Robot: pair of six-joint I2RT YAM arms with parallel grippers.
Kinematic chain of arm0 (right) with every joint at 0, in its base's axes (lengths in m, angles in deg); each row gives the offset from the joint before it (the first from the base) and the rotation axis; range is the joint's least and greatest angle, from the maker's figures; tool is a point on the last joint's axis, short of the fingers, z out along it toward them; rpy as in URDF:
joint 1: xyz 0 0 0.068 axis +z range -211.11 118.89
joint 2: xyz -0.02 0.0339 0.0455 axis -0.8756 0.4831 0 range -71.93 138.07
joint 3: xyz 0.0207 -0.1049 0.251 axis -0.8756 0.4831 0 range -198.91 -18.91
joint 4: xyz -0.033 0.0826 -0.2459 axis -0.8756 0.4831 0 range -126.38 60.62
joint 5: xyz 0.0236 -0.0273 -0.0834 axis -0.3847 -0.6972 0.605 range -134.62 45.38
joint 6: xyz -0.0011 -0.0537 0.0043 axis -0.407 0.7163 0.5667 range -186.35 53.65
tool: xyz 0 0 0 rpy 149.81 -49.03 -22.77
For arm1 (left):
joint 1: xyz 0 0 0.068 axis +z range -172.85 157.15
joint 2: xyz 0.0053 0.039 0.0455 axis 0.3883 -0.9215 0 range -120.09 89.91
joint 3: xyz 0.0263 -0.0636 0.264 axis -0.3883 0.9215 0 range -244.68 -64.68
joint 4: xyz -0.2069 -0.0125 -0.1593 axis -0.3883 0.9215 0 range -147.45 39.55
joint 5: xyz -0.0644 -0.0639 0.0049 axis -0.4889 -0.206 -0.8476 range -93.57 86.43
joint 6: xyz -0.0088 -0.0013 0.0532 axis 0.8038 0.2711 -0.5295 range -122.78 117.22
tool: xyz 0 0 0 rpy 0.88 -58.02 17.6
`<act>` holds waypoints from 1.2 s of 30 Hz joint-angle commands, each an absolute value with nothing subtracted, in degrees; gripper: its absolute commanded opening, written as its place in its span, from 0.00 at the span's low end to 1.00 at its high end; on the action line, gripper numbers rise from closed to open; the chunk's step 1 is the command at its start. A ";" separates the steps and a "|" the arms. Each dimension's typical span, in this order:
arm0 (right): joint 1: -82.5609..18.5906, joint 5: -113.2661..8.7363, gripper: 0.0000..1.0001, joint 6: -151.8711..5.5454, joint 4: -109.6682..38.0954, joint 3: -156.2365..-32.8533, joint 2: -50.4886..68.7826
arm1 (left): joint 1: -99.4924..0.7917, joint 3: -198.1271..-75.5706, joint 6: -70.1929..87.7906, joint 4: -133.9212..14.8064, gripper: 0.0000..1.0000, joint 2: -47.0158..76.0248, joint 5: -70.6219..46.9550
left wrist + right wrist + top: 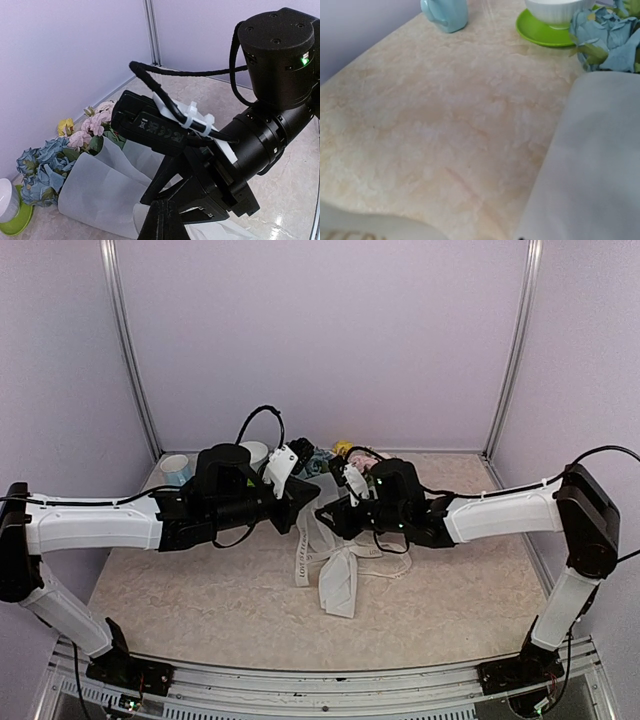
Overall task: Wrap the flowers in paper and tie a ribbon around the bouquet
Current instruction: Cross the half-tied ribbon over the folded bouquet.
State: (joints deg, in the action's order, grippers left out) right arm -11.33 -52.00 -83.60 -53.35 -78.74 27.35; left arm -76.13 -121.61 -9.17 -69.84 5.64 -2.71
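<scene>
Bouquet [95,190] lies on table [180,590] near middle of far edge, flowers [47,162] pointing toward far edge, paper cone already formed. Ribbon [335,575] loose, trailing toward near edge. Left claw [300,502] clamped shut, probably anchoring a ribbon end; what it holds is hidden. Right claw [332,514]: partly open; cannot tell whether opening or closing.

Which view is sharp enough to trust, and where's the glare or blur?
Top view: even light, ribbon clear. Left wrist: flowers crisp, glare on the table lower right. Right wrist: ribbon at the bottom edge blurred, paper soft.
</scene>
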 commanded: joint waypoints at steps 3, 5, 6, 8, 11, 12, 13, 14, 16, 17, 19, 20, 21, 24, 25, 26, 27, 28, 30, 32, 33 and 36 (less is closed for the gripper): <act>-11.12 -50.22 0.19 -84.02 -52.89 -80.65 28.76 | -75.77 -121.14 -8.57 -70.62 0.00 7.35 -4.09; -11.15 -51.15 0.05 -83.22 -52.89 -80.75 28.35 | -75.76 -120.91 -8.73 -70.66 0.00 7.56 -4.58; -11.17 -51.38 0.00 -82.84 -52.72 -80.64 28.09 | -75.67 -120.78 -8.82 -70.56 0.00 7.67 -4.92; -11.57 -51.68 0.00 -82.61 -52.85 -79.88 27.07 | -75.52 -120.55 -9.16 -69.87 0.10 7.88 -6.37; -13.63 -54.46 0.00 -83.20 -54.82 -77.22 25.28 | -75.33 -118.95 -11.09 -68.57 0.53 9.62 -12.47; -14.55 -57.28 0.00 -83.36 -56.22 -76.18 24.89 | -75.32 -117.63 -11.84 -68.84 0.60 10.63 -15.10; -15.81 -61.16 0.00 -83.69 -57.71 -75.20 24.69 | -75.27 -116.03 -12.47 -69.53 0.69 11.63 -17.39; -17.00 -64.62 0.00 -84.34 -58.87 -74.61 24.82 | -75.12 -114.17 -13.17 -70.35 0.75 12.58 -19.59; -18.67 -70.72 0.00 -85.23 -59.96 -74.89 25.72 | -74.74 -109.68 -14.76 -72.88 0.79 12.94 -19.98; -19.00 -72.07 0.00 -85.47 -59.68 -75.32 26.35 | -74.57 -107.64 -14.70 -74.67 0.79 11.92 -16.32; -19.10 -73.67 0.00 -85.44 -59.90 -75.89 26.74 | -73.58 -106.49 -12.76 -73.83 0.75 8.59 -12.03; -19.11 -74.27 0.00 -85.80 -60.44 -75.84 26.76 | -73.08 -106.27 -11.78 -73.41 0.74 6.94 -12.13; -19.17 -74.76 0.00 -86.10 -60.99 -75.67 26.75 | -72.64 -105.49 -11.21 -74.15 0.73 5.24 -12.96; -19.19 -75.68 0.00 -86.45 -61.54 -75.60 26.79 | -71.55 -102.73 -8.75 -79.51 0.75 0.78 -14.01; -19.19 -75.73 0.00 -86.47 -61.40 -75.68 26.77 | -71.02 -102.82 -7.90 -80.38 0.75 -1.05 -15.55; -19.19 -75.67 0.00 -86.47 -61.17 -75.79 26.77 | -70.63 -103.32 -7.38 -80.53 0.75 -3.53 -17.18; -19.19 -75.43 0.00 -86.40 -60.84 -75.83 26.77 | -70.62 -104.00 -7.33 -80.22 0.75 -5.55 -18.25; -19.19 -75.04 0.00 -86.42 -60.54 -75.84 26.62 | -70.72 -104.60 -7.28 -79.56 0.75 -7.09 -18.99; -19.19 -74.06 0.00 -86.31 -60.30 -75.50 26.20 | -70.75 -104.86 -7.18 -78.48 0.73 -9.03 -22.32; -19.27 -73.20 0.00 -86.14 -60.16 -75.02 25.58 | -70.88 -103.13 -7.19 -79.86 0.73 -8.57 -27.99; -19.28 -72.92 0.00 -85.98 -60.00 -75.07 25.48 | -70.99 -101.18 -7.18 -81.34 0.72 -7.79 -29.96; -19.36 -72.73 0.00 -85.78 -59.25 -75.57 25.81 | -71.35 -98.01 -7.76 -84.61 0.72 -5.02 -32.87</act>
